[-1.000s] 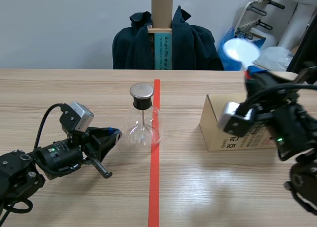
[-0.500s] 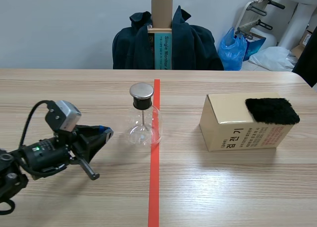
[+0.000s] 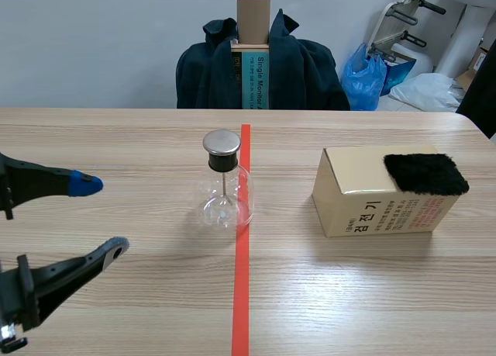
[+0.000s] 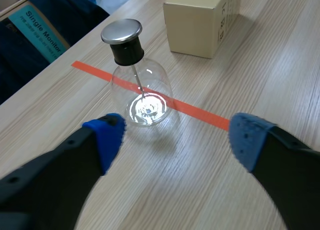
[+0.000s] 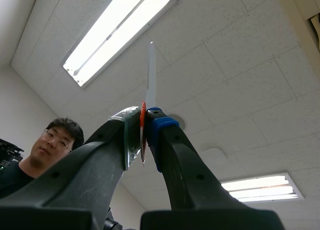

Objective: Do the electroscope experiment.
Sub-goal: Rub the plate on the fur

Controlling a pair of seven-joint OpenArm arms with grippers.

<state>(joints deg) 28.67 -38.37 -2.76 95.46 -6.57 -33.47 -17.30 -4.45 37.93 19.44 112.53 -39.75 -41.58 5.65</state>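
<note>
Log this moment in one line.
left claw: open, flask ahead | right claw: shut on strip, pointing up | fur pad: on box

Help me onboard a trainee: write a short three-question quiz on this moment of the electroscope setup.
1. True or false: the left hand is shut on the electroscope flask.
2. What lies on top of the cardboard box? A) a black fuzzy pad B) a spoon C) a blue cloth
3. What is the right hand gripping?

Key
1. False: it is open, with the flask ahead of its fingers.
2. A
3. A thin white strip, pinched between its fingers and pointing toward the ceiling.
</note>
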